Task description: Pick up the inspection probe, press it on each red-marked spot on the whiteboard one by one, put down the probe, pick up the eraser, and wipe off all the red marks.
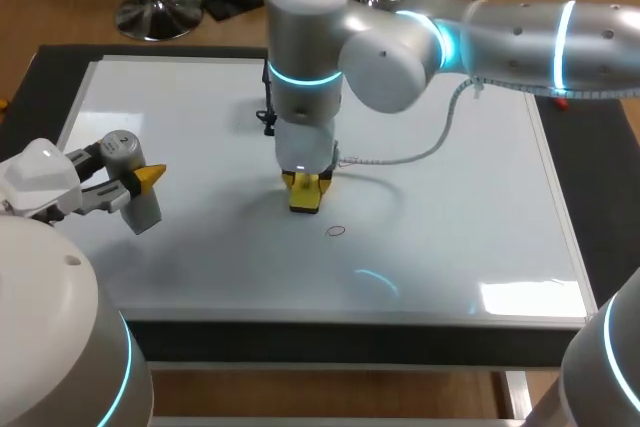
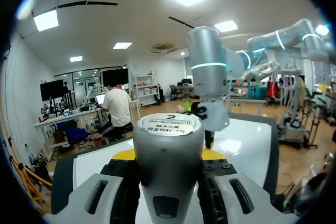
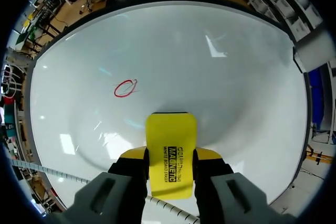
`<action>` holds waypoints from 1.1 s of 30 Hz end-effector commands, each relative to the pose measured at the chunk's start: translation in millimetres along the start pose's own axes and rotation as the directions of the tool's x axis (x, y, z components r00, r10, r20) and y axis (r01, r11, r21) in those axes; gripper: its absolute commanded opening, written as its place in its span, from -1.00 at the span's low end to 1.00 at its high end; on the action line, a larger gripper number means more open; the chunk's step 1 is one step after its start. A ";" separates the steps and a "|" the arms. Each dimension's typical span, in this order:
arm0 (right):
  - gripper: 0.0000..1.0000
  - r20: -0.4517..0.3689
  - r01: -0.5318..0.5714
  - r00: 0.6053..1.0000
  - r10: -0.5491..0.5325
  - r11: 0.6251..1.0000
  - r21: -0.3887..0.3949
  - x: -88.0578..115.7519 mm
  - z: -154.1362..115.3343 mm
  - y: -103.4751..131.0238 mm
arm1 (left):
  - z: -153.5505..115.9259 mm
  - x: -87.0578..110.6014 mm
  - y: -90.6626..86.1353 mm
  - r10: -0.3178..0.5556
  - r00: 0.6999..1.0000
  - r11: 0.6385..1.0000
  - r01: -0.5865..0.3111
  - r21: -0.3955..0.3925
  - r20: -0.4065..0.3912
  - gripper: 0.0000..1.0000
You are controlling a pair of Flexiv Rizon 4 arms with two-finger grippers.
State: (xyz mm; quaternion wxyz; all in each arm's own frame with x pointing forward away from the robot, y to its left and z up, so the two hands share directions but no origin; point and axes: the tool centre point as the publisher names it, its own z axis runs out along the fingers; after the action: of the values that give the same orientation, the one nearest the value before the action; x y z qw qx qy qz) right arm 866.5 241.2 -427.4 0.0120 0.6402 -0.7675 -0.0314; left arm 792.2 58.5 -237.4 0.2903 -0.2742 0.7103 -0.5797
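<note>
Found the whiteboard point(image 1: 450, 217) lying flat on the desk point(image 1: 600, 207), covering most of it. Saw two red marks point(image 3: 125, 88) on it, one a small drawn ring, just ahead of the eraser point(image 3: 171, 129) and apart from it. Found the eraser, yellow, gripped from two sides by the right hand point(image 3: 169, 157), both yellow tips pressed against its flanks, its lower end down at the board near the middle; could not tell for certain about contact with the surface. Traced the right arm point(image 1: 520, 32) in from the right side, elbow high, wrist turned straight down over the board, a pale cable point(image 1: 420, 152) trailing from it above the white surface. Found the probe point(image 2: 168, 156), a grey cylinder with a round labelled cap, clamped between the fingers of the left hand point(image 1: 140, 179). Saw that hand held above the board's left side, well apart from the eraser, fingers roughly level and aimed toward the right arm.
</note>
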 end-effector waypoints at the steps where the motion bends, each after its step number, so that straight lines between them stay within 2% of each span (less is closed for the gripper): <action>1: -1.00 0.005 -0.002 1.000 0.002 1.000 0.010 11.8 -2.2 0.1 | 1.1 0.2 -0.5 0.001 1.000 1.000 -0.001 0.001 0.003 -1.00; 8: -1.00 0.036 -0.016 0.999 0.015 1.000 0.008 15.6 -21.7 -5.4 | 1.1 0.2 -0.5 0.001 1.000 1.000 -0.001 0.001 0.003 -1.00; 14: -1.00 0.061 -0.075 0.995 0.073 0.996 0.037 36.2 -43.1 -22.1 | 1.1 0.2 -0.5 0.001 1.000 1.000 -0.001 0.001 0.003 -1.00; 24: -1.00 0.096 -0.244 0.967 0.237 0.967 0.066 94.8 -65.4 -50.6 | 1.1 0.2 -0.5 0.001 1.000 1.000 -0.001 0.001 0.003 -1.00; 33: -1.00 0.121 -0.392 0.916 0.382 0.917 0.075 150.4 -77.9 -68.1 | 1.1 0.2 -0.5 0.001 1.000 1.000 -0.001 0.001 0.003 -1.00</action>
State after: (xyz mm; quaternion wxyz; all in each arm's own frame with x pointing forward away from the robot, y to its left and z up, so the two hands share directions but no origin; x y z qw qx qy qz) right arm 921.9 105.0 -363.7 -0.0401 0.4737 -0.8796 -0.0168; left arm 792.1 58.5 -237.3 0.2901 -0.2741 0.7104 -0.5796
